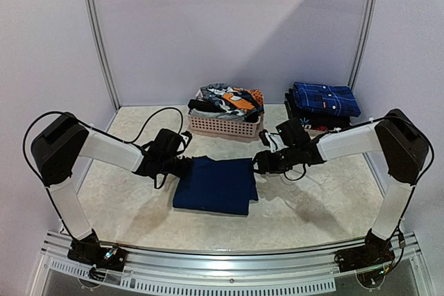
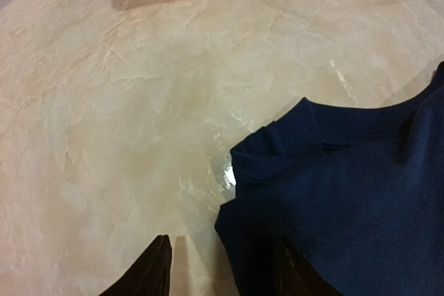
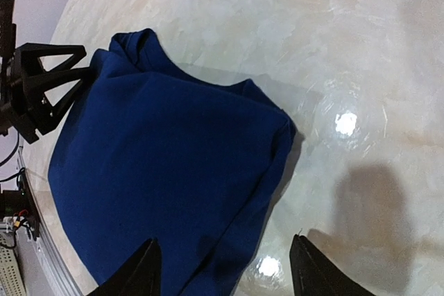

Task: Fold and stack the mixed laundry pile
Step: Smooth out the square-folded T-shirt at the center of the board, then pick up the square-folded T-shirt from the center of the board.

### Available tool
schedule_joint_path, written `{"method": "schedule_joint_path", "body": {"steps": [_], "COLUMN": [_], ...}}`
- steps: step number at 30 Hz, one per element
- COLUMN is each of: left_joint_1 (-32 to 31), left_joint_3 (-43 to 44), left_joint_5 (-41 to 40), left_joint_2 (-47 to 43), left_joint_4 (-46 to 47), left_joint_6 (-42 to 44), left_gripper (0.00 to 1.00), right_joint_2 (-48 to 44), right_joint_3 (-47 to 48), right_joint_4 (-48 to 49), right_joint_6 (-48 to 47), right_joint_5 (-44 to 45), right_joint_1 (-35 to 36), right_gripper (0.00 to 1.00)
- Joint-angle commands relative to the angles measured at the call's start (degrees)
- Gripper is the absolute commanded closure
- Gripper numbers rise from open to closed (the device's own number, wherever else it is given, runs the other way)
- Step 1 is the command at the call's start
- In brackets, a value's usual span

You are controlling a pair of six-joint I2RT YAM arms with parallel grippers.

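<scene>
My left jaws stand half apart astride the far left corner of the navy shirt [image 1: 215,185], not pinching it. The shirt lies folded mid-table [image 1: 312,206], just this side of the basket [image 1: 223,128]. My right jaws gape wide over its far right corner.

A navy garment [image 1: 216,184] lies folded flat, roughly square, between the left gripper [image 1: 187,166] and right gripper [image 1: 258,164]. Patterned garments [image 1: 232,100] sit heaped well beyond both.

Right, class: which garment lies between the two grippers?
The plain navy one, folded on the table; the others are heaped in the pink basket or in the back-right stack.
</scene>
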Motion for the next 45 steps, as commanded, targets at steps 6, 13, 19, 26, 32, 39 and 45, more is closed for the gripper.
{"method": "schedule_joint_path", "body": {"steps": [6, 13, 19, 26, 32, 39, 45], "left_joint_1": [-0.1, -0.5, -0.6, -0.6, -0.7, -1.1, -1.9], "left_joint_3": [-4.3, -7.3, -10.9, -13.3, -15.4, -16.9, -17.7], "left_joint_5": [0.6, 0.1, -1.4, -1.9, 0.0, 3.2, 3.4], "left_joint_2": [-7.2, -10.5, -12.4, -13.1, -12.1, -8.8, -7.8], "left_joint_4": [-0.4, -2.5, -2.1, -1.6, 0.8, 4.3, 5.6], "left_joint_6": [-2.7, -4.1, -5.6, -6.5, -8.1, -10.2, -11.3], "left_gripper": [0.47, 0.45, 0.45, 0.45, 0.45, 0.47, 0.48], "right_joint_2": [-4.2, -1.4, 0.9, 2.3, 5.3, 8.1, 9.3], "right_joint_3": [-6.4, -6.3, -6.3, -6.2, -5.7, -4.1, -4.7], "right_joint_4": [3.6, 6.3, 8.0, 8.3, 12.6, 17.4, 21.7], "right_joint_6": [6.9, 9.7, 11.7, 13.3, 15.5, 17.8, 20.8], "right_joint_5": [-4.8, -7.3, -7.8, -7.5, -8.7, -8.9, -8.1], "right_joint_1": [0.7, 2.9, 4.3, 5.7, 7.4, 7.5, 7.5], "right_gripper": [0.25, 0.24, 0.25, 0.25, 0.27, 0.33, 0.47]}}
